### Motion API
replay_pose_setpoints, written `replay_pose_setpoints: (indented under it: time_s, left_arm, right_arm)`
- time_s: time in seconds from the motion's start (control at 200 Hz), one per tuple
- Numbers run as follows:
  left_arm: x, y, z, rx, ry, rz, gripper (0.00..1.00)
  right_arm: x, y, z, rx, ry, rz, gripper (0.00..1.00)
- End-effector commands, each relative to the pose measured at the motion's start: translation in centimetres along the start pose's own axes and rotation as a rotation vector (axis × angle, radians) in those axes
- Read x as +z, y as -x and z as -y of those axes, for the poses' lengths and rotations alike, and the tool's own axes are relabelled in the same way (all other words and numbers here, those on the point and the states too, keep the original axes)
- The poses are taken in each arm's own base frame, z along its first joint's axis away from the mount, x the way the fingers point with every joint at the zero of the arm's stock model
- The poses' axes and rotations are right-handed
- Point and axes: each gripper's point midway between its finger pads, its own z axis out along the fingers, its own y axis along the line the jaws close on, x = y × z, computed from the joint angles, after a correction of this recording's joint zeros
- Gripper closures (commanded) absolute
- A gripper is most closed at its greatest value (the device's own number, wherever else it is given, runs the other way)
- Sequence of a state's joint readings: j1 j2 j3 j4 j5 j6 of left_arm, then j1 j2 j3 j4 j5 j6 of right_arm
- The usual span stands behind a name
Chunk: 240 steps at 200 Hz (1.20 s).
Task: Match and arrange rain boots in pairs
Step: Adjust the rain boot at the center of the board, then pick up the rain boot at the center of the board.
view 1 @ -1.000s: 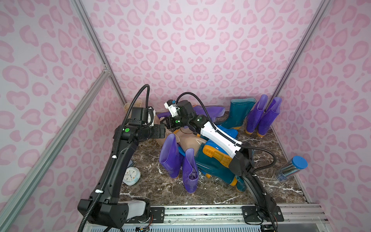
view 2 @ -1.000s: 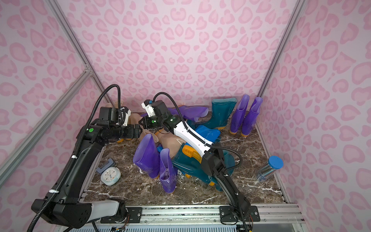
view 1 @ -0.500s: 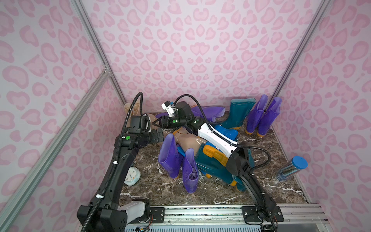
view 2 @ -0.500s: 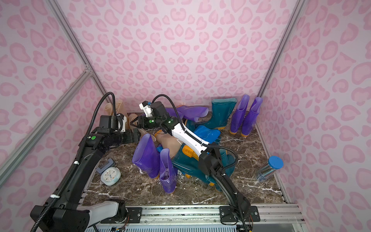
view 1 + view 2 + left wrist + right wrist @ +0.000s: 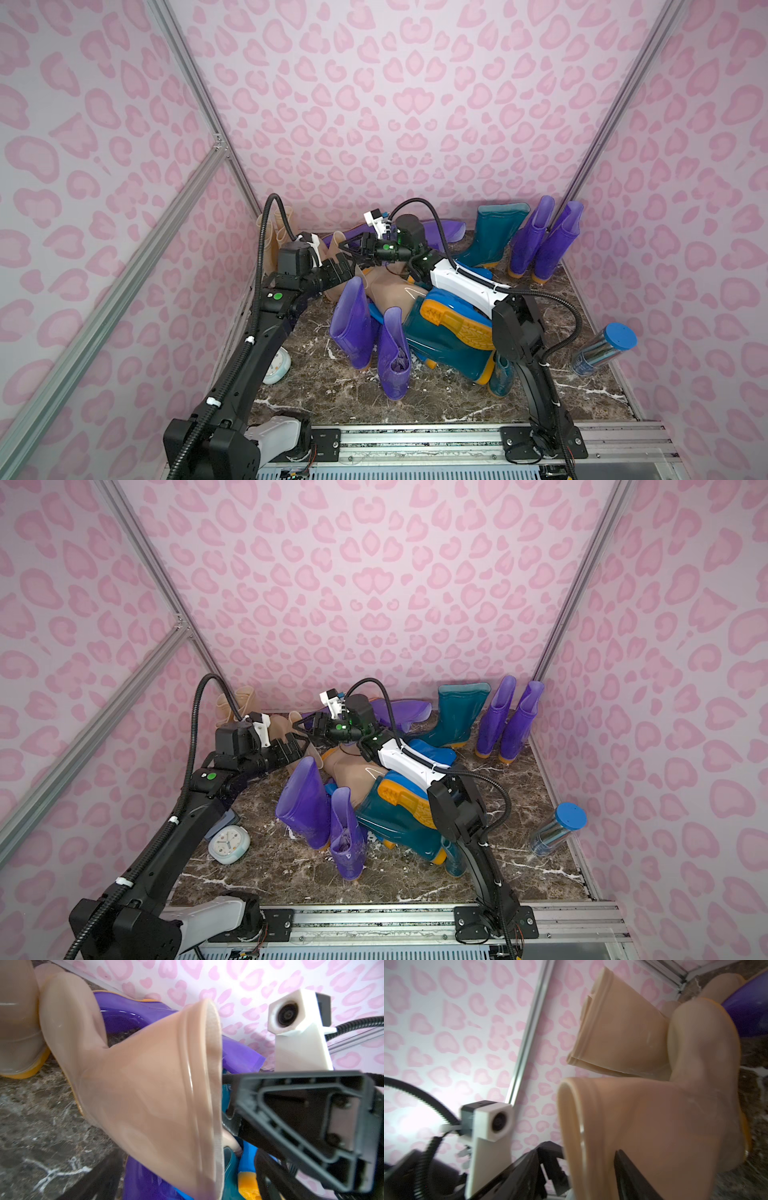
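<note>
Beige rubber fills both wrist views; a beige boot (image 5: 145,1095) sits with its sole on the marble desk (image 5: 332,399) toward the back left, between the two arms, just in front of two more beige boots (image 5: 623,1032) that stand against the corner. The right fingers (image 5: 301,1118) are spread apart at the boot's cuff; one tip sits just beside the rim, and the right wrist view shows a finger lying across the outside of the shaft; they pinch nothing. The left fingers (image 5: 529,1167) are also spread and hold nothing, close to the same cuff on its other side.

In both top views a heap lies mid-desk: two purple boots (image 5: 353,324) with their openings up, a teal boot (image 5: 449,340) on its side with the orange sole showing, a blue boot (image 5: 478,274) and another beige one (image 5: 390,291) under the right arm. A purple pair (image 5: 544,241) stands at the back right, with a teal boot (image 5: 494,237) upright beside it. An alarm clock (image 5: 228,843) lies near the left arm; a blue-capped bottle (image 5: 602,353) lies at the right wall.
</note>
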<state>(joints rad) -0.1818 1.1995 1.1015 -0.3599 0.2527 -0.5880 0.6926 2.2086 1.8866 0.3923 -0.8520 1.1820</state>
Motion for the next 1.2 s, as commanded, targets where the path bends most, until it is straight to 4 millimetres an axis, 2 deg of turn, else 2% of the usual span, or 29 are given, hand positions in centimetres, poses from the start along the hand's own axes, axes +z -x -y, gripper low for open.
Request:
replay_pose_setpoints:
  time_s: [0.0,0.12,0.175,0.28,0.345,0.405,0.48,0.515,0.545,0.62,0.725,0.84,0.905,0.98,1.105,1.155,1.165,1.195]
  left_arm:
    - [1.0,0.9,2.4,0.008,-0.107,0.018,0.0]
    - [2.0,1.1,2.1,0.01,-0.063,0.025,0.0]
    - [2.0,1.6,1.5,0.018,-0.013,0.05,0.0]
    - [2.3,1.8,-0.3,0.027,0.095,0.073,0.01]
    - [3.4,1.3,-1.3,0.048,0.153,0.037,0.16]
    - [4.8,0.3,-2.2,0.066,0.184,-0.025,0.39]
    - [6.1,-1.0,-2.5,0.1,0.175,-0.081,0.5]
    - [6.7,-1.6,-3.3,0.103,0.208,-0.1,0.62]
    - [6.8,-1.9,-3.9,0.097,0.231,-0.111,0.78]
    - [6.4,-2.0,-3.9,0.123,0.249,-0.107,0.97]
    - [4.2,-0.6,-3.3,0.19,0.278,-0.063,0.97]
    - [0.9,2.9,-0.8,0.34,0.293,-0.048,0.97]
    - [-0.4,4.1,0.4,0.414,0.282,-0.074,0.97]
    - [-1.3,3.8,0.4,0.471,0.285,-0.148,0.97]
    - [-2.5,2.6,-1.9,0.493,0.342,-0.237,0.97]
    - [-3.0,2.1,-2.2,0.486,0.328,-0.247,0.97]
    - [-3.1,2.0,-2.2,0.488,0.327,-0.248,0.97]
    - [-3.5,1.8,-2.5,0.489,0.334,-0.247,0.97]
  right_arm:
    - [-1.7,0.5,-4.3,0.051,0.254,0.002,0.39]
    - [-1.4,-0.9,-3.8,0.1,0.287,-0.024,0.39]
    - [-1.4,-1.1,-2.7,0.116,0.268,-0.023,0.39]
    - [-3.5,0.9,-1.0,0.134,0.239,0.063,0.39]
    - [-5.0,2.4,-0.5,0.132,0.22,0.108,0.39]
    - [-6.6,3.6,-0.4,0.113,0.186,0.151,0.39]
    - [-8.2,4.4,-1.0,0.065,0.15,0.184,0.38]
    - [-8.6,4.5,-1.3,0.053,0.139,0.185,0.38]
    - [-9.1,4.6,-1.5,0.045,0.138,0.193,0.38]
    - [-10.1,4.6,-2.1,0.013,0.12,0.205,0.39]
    - [-11.8,4.5,-2.8,-0.041,0.065,0.233,0.39]
    - [-13.6,5.0,-3.6,-0.111,-0.003,0.258,0.39]
    - [-14.4,5.1,-4.0,-0.129,-0.02,0.263,0.38]
    - [-14.9,4.9,-4.5,-0.137,-0.014,0.26,0.38]
    - [-15.6,4.1,-4.8,-0.152,-0.016,0.249,0.38]
    - [-16.0,4.1,-5.4,-0.171,-0.017,0.252,0.38]
    - [-16.1,3.6,-4.5,-0.154,-0.033,0.246,0.38]
    - [-16.3,3.4,-4.1,-0.152,-0.044,0.243,0.38]
